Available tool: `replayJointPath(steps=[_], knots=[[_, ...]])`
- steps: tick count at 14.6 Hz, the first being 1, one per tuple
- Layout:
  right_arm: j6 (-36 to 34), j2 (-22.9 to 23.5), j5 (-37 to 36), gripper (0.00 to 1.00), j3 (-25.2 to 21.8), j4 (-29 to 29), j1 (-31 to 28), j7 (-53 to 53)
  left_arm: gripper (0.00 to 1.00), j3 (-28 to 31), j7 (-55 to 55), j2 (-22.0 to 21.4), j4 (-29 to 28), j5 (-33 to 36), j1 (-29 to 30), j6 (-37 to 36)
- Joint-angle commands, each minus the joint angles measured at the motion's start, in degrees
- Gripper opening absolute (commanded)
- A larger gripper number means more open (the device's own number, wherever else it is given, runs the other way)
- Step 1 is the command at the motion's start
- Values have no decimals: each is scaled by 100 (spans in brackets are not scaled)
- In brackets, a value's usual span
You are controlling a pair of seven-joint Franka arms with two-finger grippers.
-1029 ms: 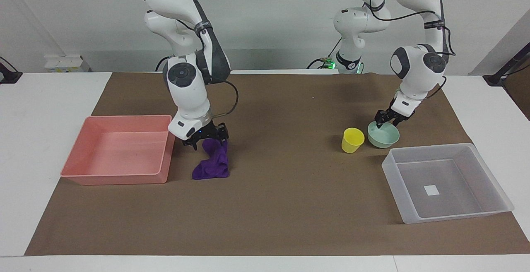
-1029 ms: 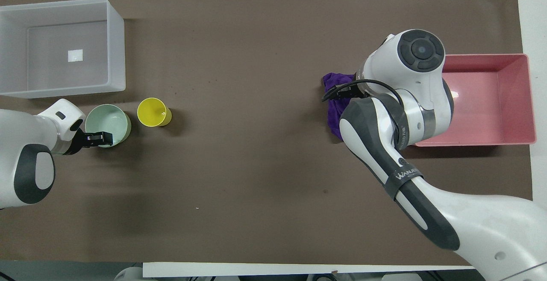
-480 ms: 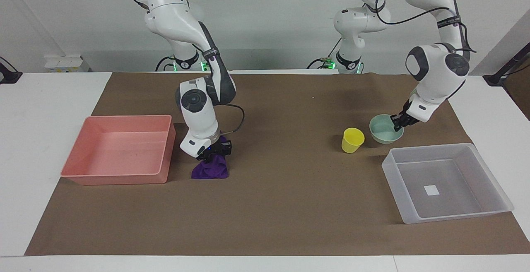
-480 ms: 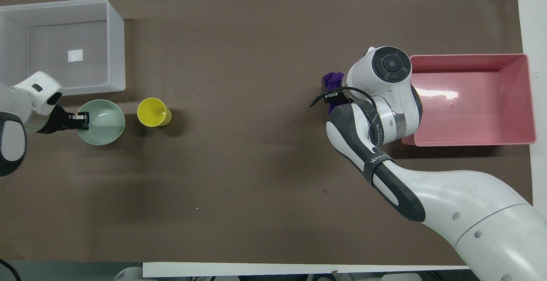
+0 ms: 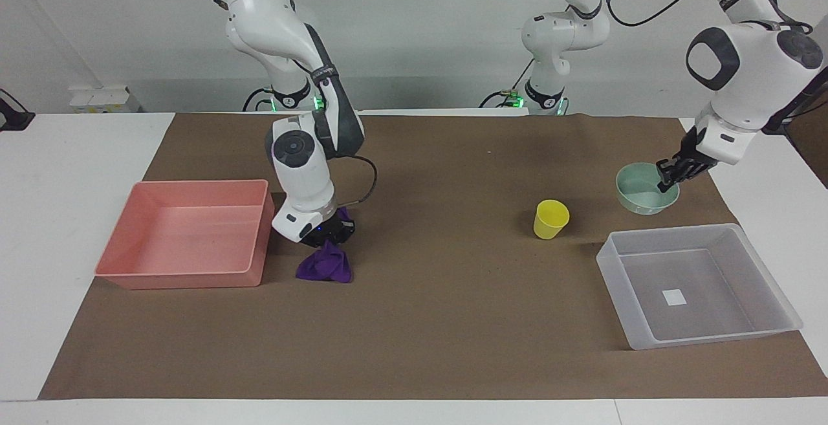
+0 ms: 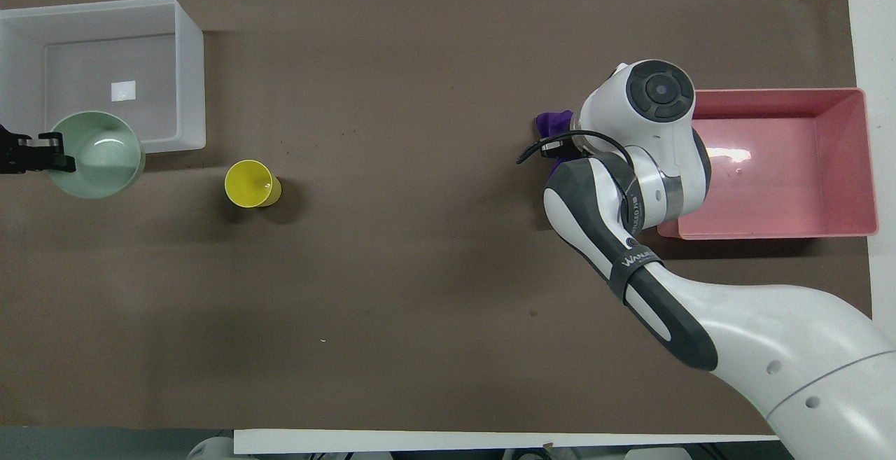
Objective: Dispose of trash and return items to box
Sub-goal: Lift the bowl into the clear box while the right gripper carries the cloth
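The purple rag [image 5: 323, 268] lies bunched on the brown mat beside the pink tray [image 5: 181, 279]. My right gripper [image 5: 326, 237] is pressed down onto its top and shut on it. In the overhead view the right arm hides all but a corner of the rag [image 6: 553, 122]. My left gripper [image 5: 666, 179] is shut on the rim of the mint-green bowl [image 5: 640, 192] and holds it in the air over the edge of the clear tub [image 5: 614, 270] nearer to the robots. The gripper [image 6: 52, 152], bowl [image 6: 98, 155] and tub [image 6: 192, 61] also show in the overhead view. The yellow cup [image 5: 551, 218] stands upright on the mat.
The pink tray [image 6: 868, 159] stands at the right arm's end of the table and holds nothing. The tub holds only its white sticker [image 5: 674, 297]. The cup [image 6: 248, 183] stands beside the tub, toward the table's middle. The brown mat [image 5: 440, 321] covers the table.
My left gripper has lifted the bowl off the mat and carried it away from the cup toward the tub. My right gripper has come down onto the rag and squeezed it into a tighter heap.
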Motion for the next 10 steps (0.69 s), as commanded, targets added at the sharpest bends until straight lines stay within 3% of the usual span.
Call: replayJointPath(steps=[1,3,6,8,9,10], knots=[[-758,-603,51,0,22,73,-247,59,0,4,53,1465,1549,-374,200,199],[-1208,-866,51,0,22,179,-378,24,0,30,53,2223,2231,-392,200,312],[-1814,-1227,42,0,13,320,-642,-46,0,118,44,2866,2242,-374,208,918],[-2044,-1464,7,0,5,311,-853,-213,0,118,53,2991,2024,-322,322,1103],[-2158,-1500,-2,0,5,302,-1028,-283,9,118,53,3000,1952,-313,331,1243],[-2237,-1518,-11,0,5,302,-1221,-406,84,118,44,2991,1899,-313,288,1341]])
